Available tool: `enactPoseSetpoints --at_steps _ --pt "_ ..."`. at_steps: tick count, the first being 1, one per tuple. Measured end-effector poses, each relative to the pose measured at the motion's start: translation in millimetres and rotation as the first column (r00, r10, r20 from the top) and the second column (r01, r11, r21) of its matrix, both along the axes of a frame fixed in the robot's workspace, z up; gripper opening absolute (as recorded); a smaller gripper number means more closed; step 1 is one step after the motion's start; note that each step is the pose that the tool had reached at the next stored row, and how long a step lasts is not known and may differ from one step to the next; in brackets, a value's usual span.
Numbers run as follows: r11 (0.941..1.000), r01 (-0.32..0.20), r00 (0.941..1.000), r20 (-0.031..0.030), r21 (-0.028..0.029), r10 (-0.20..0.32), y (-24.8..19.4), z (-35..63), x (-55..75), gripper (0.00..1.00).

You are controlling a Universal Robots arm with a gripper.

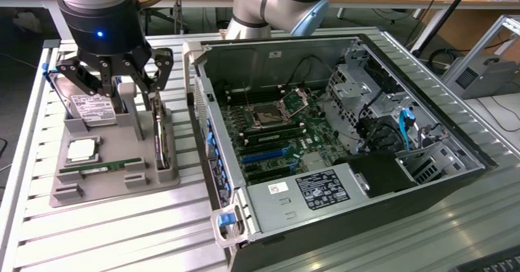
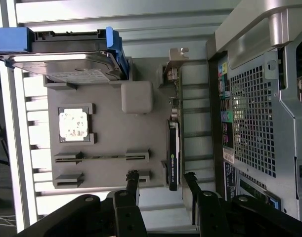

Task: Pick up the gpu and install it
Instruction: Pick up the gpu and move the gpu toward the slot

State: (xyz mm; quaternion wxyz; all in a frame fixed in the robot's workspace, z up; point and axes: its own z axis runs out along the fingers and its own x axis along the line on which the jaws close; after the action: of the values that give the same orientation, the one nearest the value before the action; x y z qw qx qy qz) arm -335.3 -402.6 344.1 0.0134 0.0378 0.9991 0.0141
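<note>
gpu (image 1: pixel 162 139) on edge in tray (image 1: pixel 122 141), at its side nearest computer case (image 1: pixel 268 56), hard drive (image 1: pixel 91 108) at tray's far end

Exterior view looks down on parts holder (image 1: pixel 122 147) (image 2: pixel 111 133) and open case (image 1: pixel 268 59) (image 2: pixel 259 123); wrist view faces both from nearer.

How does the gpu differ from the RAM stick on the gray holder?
The gpu is black with a silver end bracket; the RAM stick is green. The gpu is taller and thicker than the RAM stick. The gpu runs along the holder's edge by the case, the RAM stick crosswise to it. Both stand on edge in the gray holder.
</note>
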Motion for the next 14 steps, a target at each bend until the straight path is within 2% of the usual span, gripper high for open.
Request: enactPoseSetpoints --at_steps 14 --pt "1.0 0.0 1.0 0.0 -0.0012 0.0 -0.3 -3.2 0.0 0.48"
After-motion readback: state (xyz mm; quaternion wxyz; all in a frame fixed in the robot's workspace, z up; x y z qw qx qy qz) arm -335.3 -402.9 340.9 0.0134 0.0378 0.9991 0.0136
